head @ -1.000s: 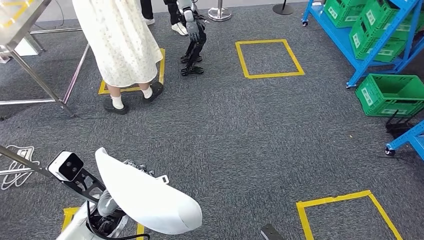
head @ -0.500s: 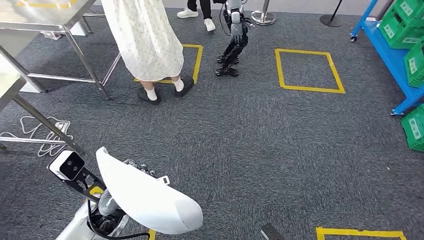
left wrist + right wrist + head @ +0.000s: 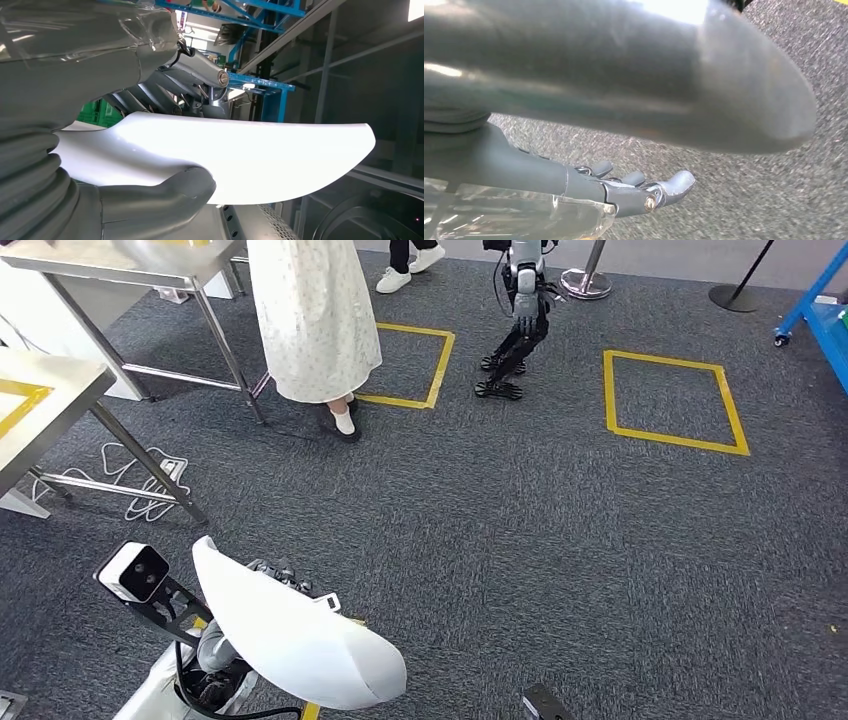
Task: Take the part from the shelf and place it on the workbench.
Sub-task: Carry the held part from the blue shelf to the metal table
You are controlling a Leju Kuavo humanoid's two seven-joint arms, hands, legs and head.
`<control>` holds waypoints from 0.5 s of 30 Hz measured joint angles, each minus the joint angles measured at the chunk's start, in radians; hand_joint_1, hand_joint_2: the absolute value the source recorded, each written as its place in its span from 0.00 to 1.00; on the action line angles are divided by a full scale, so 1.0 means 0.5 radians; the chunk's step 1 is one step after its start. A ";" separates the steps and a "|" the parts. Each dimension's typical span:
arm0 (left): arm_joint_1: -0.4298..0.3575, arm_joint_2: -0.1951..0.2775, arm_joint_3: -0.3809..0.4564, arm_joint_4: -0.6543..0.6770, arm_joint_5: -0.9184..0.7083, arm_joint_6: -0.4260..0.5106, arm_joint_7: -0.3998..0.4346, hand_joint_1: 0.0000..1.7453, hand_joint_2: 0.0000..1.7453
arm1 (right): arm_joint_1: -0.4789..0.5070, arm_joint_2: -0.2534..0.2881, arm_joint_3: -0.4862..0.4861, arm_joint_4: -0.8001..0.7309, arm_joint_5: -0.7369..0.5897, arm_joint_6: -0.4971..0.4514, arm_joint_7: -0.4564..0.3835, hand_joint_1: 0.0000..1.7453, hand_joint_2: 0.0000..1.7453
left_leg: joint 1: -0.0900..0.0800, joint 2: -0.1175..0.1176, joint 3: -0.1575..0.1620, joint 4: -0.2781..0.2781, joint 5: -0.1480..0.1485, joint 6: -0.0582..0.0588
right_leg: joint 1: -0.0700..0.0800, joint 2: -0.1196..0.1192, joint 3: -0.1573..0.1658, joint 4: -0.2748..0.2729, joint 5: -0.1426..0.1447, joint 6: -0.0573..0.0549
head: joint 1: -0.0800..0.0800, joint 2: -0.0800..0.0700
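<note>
Part [image 3: 300,635] – smooth, glossy white shell, curved and tapering to a rounded tip, looks like moulded plastic. It sits low in the head view, carried over the carpet, not on any desk. Left robot hand [image 3: 150,150] holds it: thick grey thumb pressed against one face, darker metal fingers [image 3: 195,75] on the other, ribbed grey cover behind. A small white camera block [image 3: 132,571] on a black bracket sits at that wrist.

Right robot hand [image 3: 644,192] holds nothing – fingers extended, slightly apart, hanging over the carpet.

Floor [image 3: 520,540] is dark grey coarse-weave carpet with yellow tape squares [image 3: 672,403]. Steel-legged desk [image 3: 60,400] with a pale top at the far left, white cable [image 3: 130,480] coiled under it. A person [image 3: 315,320] in a pale speckled dress stands beyond, next to a second metal table. A small black-legged humanoid [image 3: 515,330] stands further back.
</note>
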 joint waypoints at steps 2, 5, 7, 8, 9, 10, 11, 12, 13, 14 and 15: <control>-0.008 -0.002 0.000 0.000 0.000 -0.002 0.000 1.00 1.00 | -0.001 0.002 -0.001 0.000 0.000 0.000 0.000 0.00 0.00 | -0.018 0.047 0.070 -0.136 0.037 0.023 | 0.008 -0.034 0.010 -0.001 -0.011 0.018 | 0.002 0.000; -0.012 -0.003 0.000 -0.002 0.000 -0.009 0.000 1.00 1.00 | -0.005 0.004 -0.004 0.000 0.000 0.001 -0.001 0.00 0.00 | -0.027 -0.016 0.082 -0.167 0.048 0.056 | 0.006 -0.067 0.018 0.000 -0.027 0.044 | 0.004 0.000; -0.017 -0.006 0.000 -0.003 0.000 -0.014 0.000 1.00 1.00 | -0.009 0.004 -0.006 0.000 0.000 0.001 -0.003 0.00 0.00 | -0.014 -0.055 0.104 -0.197 0.065 0.075 | 0.000 -0.007 -0.002 0.053 -0.059 0.050 | 0.008 0.000; -0.018 -0.007 -0.001 -0.002 0.000 -0.016 -0.001 1.00 1.00 | -0.009 0.003 -0.006 0.000 0.000 0.001 -0.003 0.00 0.00 | -0.009 -0.063 0.108 -0.204 0.070 0.079 | -0.004 0.029 -0.013 0.081 -0.073 0.048 | 0.010 0.000; -0.021 -0.007 -0.001 -0.002 0.001 -0.017 -0.001 1.00 1.00 | -0.009 0.004 -0.006 0.000 0.000 0.001 -0.004 0.00 0.00 | -0.007 -0.066 0.109 -0.206 0.071 0.082 | -0.006 0.046 -0.022 0.099 -0.081 0.046 | 0.011 0.000; -0.021 -0.007 -0.001 -0.002 0.001 -0.017 -0.001 1.00 1.00 | -0.009 0.003 -0.006 0.000 0.000 0.001 -0.004 0.00 0.00 | -0.007 -0.066 0.109 -0.205 0.071 0.082 | -0.006 0.049 -0.024 0.104 -0.084 0.045 | 0.010 0.000; -0.023 -0.010 -0.001 -0.002 0.001 -0.017 -0.001 1.00 1.00 | -0.009 0.003 -0.006 0.000 0.000 0.001 -0.004 0.00 0.00 | -0.007 -0.073 0.109 -0.205 0.071 0.084 | -0.007 0.064 -0.047 0.151 -0.103 0.041 | 0.012 0.000; -0.025 -0.012 -0.001 -0.002 0.000 -0.017 -0.001 1.00 1.00 | -0.008 0.002 -0.006 0.001 0.000 0.001 -0.004 0.00 0.00 | -0.008 -0.084 0.109 -0.205 0.072 0.086 | -0.008 0.083 -0.083 0.225 -0.132 0.037 | 0.013 0.000; -0.026 -0.015 -0.002 0.000 -0.001 -0.017 -0.001 1.00 1.00 | -0.001 0.000 -0.006 0.003 -0.001 0.001 -0.004 0.00 0.00 | -0.008 -0.121 0.109 -0.204 0.071 0.087 | -0.013 0.106 -0.153 0.346 -0.164 0.042 | 0.015 0.000; -0.027 -0.018 -0.003 0.002 -0.001 -0.017 0.000 1.00 1.00 | 0.006 -0.002 -0.006 0.005 -0.001 0.001 -0.004 0.00 0.00 | -0.008 -0.165 0.110 -0.202 0.070 0.087 | -0.020 0.127 -0.206 0.426 -0.175 0.055 | 0.016 0.000; -0.026 -0.019 -0.005 0.004 -0.002 -0.017 0.000 1.00 1.00 | 0.011 -0.005 -0.007 0.006 -0.001 0.001 -0.004 0.00 0.00 | -0.006 -0.209 0.111 -0.197 0.066 0.083 | -0.030 0.141 -0.217 0.413 -0.147 0.078 | 0.016 0.000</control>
